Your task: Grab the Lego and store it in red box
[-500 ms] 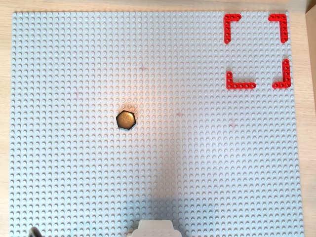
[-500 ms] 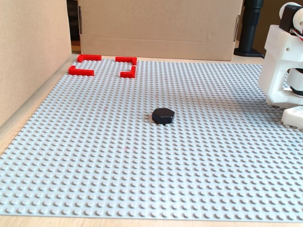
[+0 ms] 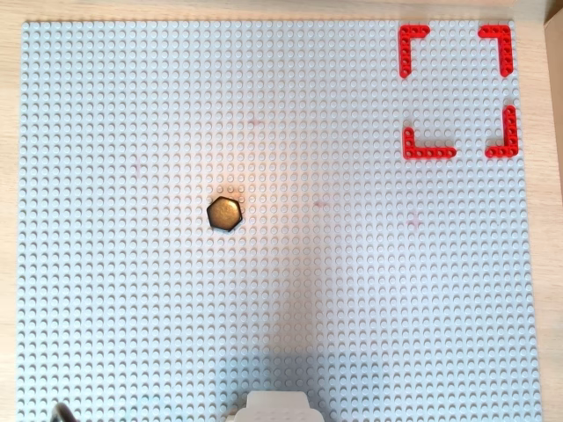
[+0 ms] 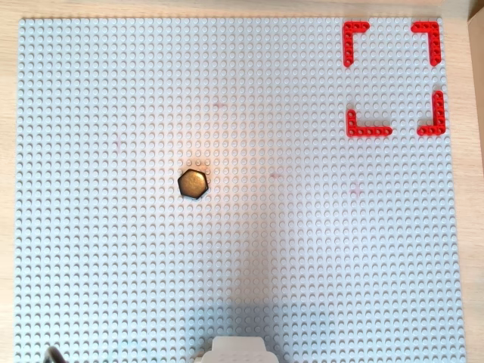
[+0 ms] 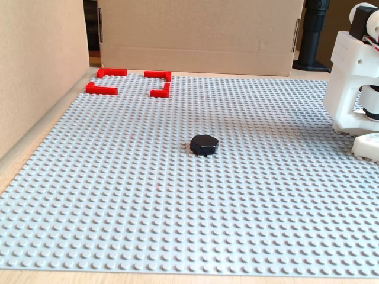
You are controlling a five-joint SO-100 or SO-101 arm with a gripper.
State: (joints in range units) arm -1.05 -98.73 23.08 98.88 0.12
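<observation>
So the hexagon piece is sitting flat on the grey studded baseplate, a bit left of the middle in both overhead views, nothing around it. The red box is just four red corner bits with gaps between them, way off in the top right corner of the plate, well apart from the piece. In the fixed view the piece looks black and low, and the box sits at the far left by the cardboard wall.

The arm is parked at the edge; only its white base shows. The tool isn't in any shot, so I can't tell how open it is or whether it has hold of anything, though the piece is clearly lying free.

My take on the grab: it's short and glossy, so come straight down from above, open wide, and line the fingers up on two opposite flat sides, not the corners, or it'll probably twist out. Go low, nearly to the studs, before closing.
</observation>
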